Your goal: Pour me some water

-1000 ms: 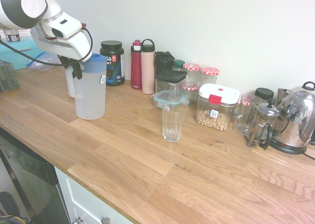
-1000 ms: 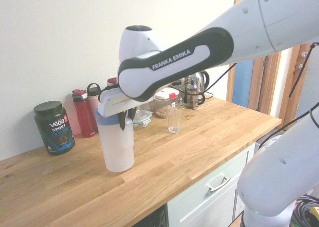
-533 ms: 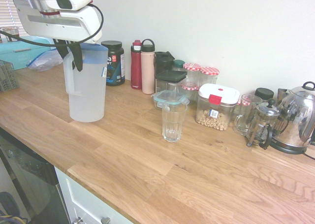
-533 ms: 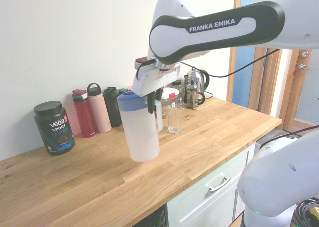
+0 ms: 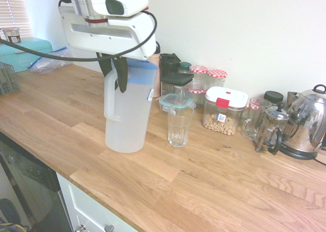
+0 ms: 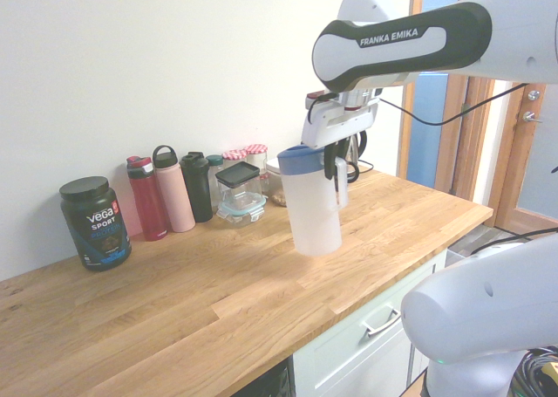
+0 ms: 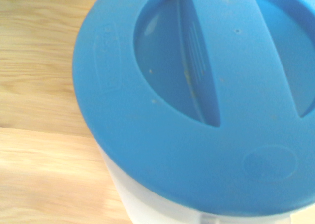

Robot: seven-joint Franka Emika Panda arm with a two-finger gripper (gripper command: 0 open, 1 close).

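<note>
A tall frosted-white jug point(image 5: 130, 114) with a blue lid point(image 7: 206, 86) hangs upright just above the wooden worktop point(image 5: 204, 191). My gripper point(image 5: 116, 74) is shut on the top of its side handle point(image 5: 109, 97). The water does not show through the frosted wall. An empty clear drinking glass point(image 5: 179, 125) stands on the worktop just right of the jug in the first exterior view. In the second exterior view the jug point(image 6: 314, 214) and gripper point(image 6: 334, 166) hide that glass. The wrist view looks straight down on the lid.
Along the wall stand jars, a box with a teal lid point(image 5: 175, 102), a cereal container point(image 5: 224, 109), a glass mug point(image 5: 253, 117), a French press point(image 5: 270, 130) and a steel kettle point(image 5: 308, 122). A black tub point(image 6: 94, 222), red bottle point(image 6: 146, 198) and pink bottle point(image 6: 173, 190) stand further along.
The arm has carried the jug along the worktop to right beside the glass, keeping it upright and held by the handle.
</note>
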